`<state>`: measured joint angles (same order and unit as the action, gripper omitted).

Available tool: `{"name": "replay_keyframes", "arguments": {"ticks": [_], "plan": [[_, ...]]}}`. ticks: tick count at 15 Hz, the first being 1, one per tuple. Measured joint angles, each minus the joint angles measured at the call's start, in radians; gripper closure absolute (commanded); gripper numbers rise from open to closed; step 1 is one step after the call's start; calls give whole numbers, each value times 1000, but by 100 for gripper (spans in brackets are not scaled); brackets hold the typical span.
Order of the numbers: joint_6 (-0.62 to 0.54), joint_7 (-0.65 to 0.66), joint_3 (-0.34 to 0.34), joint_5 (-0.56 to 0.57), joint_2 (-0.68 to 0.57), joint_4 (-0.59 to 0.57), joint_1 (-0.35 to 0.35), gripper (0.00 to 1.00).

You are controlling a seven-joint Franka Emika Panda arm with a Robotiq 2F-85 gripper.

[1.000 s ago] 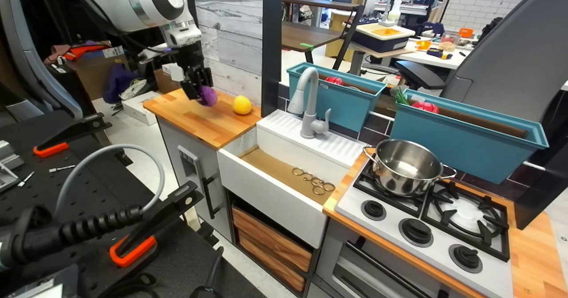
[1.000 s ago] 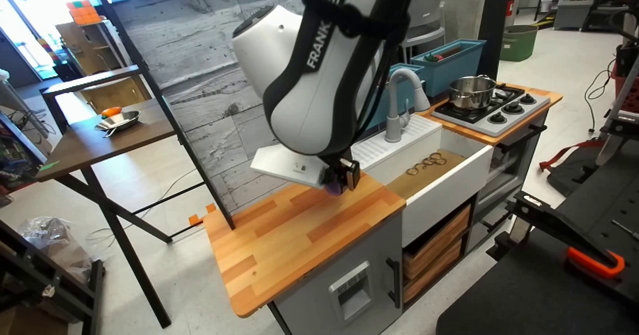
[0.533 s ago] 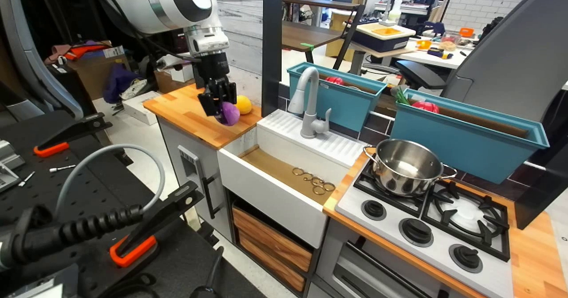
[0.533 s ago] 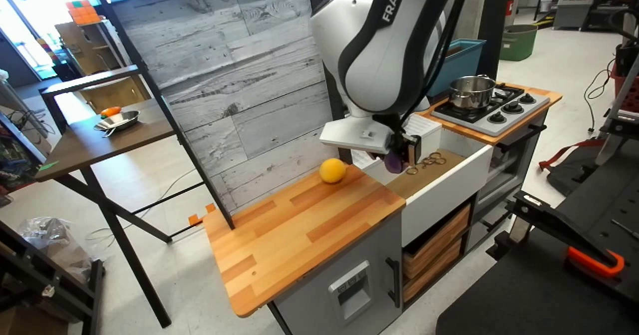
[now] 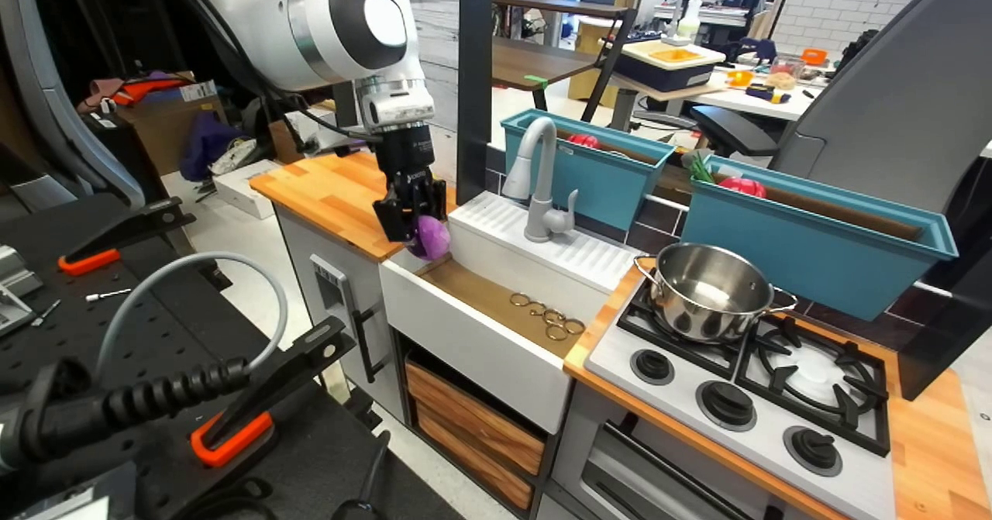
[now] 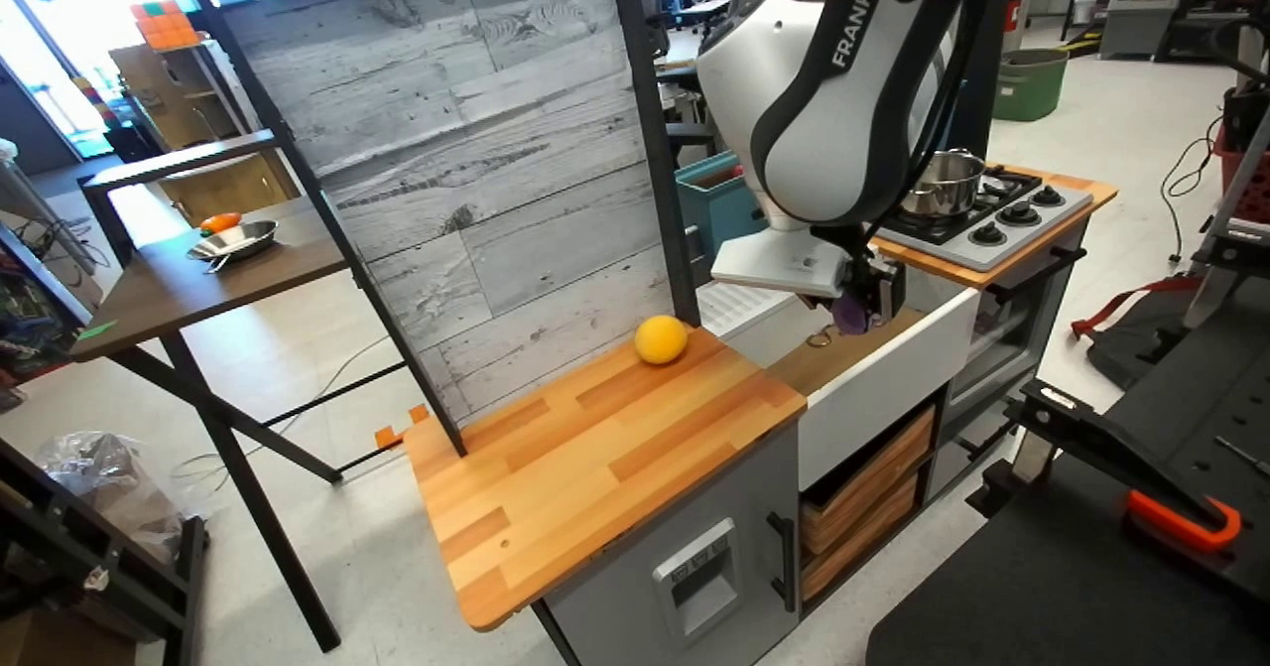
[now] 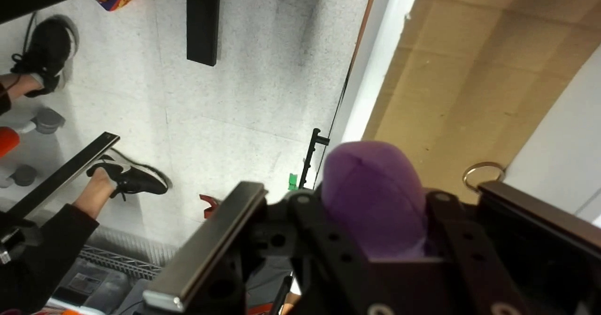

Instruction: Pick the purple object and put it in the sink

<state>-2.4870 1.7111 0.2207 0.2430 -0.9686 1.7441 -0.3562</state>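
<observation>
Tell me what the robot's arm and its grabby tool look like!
The arm is white and pale grey, with a dark rounded cap that has a pale oval in it. White letters, FRANK, run along a black stripe, with black cables alongside. The tool is black, with metal-looking strips on its fingers.

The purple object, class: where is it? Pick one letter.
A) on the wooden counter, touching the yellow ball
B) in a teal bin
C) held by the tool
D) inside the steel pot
C: in both exterior views the purple object is gripped by the tool, off the wooden counter, and the wrist view shows it between the fingers.
</observation>
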Motion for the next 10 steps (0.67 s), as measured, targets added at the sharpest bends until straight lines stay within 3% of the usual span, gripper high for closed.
{"name": "replay_keyframes", "arguments": {"ticks": [5,10], "plan": [[-10,37,27,0,-108,-71,0,95],[2,71,48,-3,-234,-220,18,95]]}}
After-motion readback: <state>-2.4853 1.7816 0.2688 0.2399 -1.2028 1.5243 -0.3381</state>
